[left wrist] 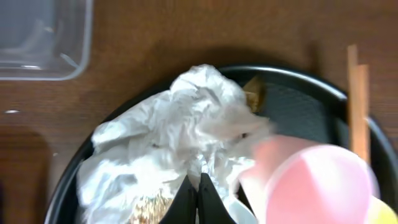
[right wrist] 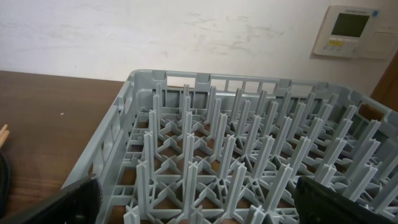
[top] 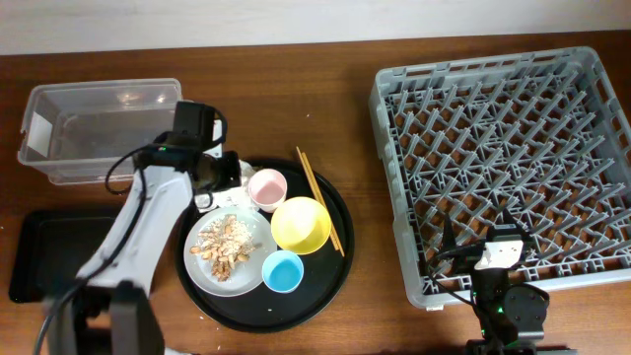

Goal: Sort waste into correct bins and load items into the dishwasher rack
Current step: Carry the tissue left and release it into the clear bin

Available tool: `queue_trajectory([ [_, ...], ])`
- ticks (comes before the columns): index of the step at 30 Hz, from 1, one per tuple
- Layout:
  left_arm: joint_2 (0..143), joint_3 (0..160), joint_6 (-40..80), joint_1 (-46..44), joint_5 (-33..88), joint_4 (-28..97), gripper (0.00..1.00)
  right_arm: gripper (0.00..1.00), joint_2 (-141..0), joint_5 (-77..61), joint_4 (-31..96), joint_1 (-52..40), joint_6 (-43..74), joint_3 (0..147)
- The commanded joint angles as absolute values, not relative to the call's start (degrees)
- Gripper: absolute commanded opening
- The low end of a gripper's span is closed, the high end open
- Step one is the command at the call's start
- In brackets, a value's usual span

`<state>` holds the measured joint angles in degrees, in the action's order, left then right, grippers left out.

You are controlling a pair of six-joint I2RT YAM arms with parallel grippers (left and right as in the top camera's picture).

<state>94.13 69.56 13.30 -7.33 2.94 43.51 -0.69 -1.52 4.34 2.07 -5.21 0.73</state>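
Observation:
My left gripper (left wrist: 198, 198) is shut, pinching a fold of the crumpled white napkin (left wrist: 168, 124) at the back left of the round black tray (top: 337, 271). From overhead the left gripper (top: 213, 177) hides most of the napkin. A brown wrapper scrap (left wrist: 253, 93) peeks out behind the napkin. The pink cup (top: 266, 187), yellow bowl (top: 300, 224), blue cup (top: 283, 271) and chopsticks (top: 319, 200) rest on that tray. Food scraps (top: 225, 242) lie on the plate (top: 256, 237). My right gripper (top: 490, 242) hangs open over the front edge of the dishwasher rack (top: 508, 148).
The clear tub (top: 99, 128) stands at the back left, just behind the left gripper. A shallow black tray (top: 44, 251) lies at the front left, partly under the left arm. Bare wood separates the round tray from the rack.

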Motion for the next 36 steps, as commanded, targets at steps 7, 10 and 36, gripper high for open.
queue_trajectory([
  [7,88.7,70.7,15.9,-7.2,4.1,45.8,0.01,0.99,-0.2,-1.2,4.5,2.3,-5.6,0.3],
  [10,87.8,70.7,15.9,-7.2,4.3,45.7,0.01,0.99,-0.2,-1.2,4.5,2.3,-5.6,0.3],
  [36,78.1,71.3,24.8,8.6,-11.0,24.3,0.01,0.98,-0.2,-1.2,4.5,2.3,-5.6,0.3],
])
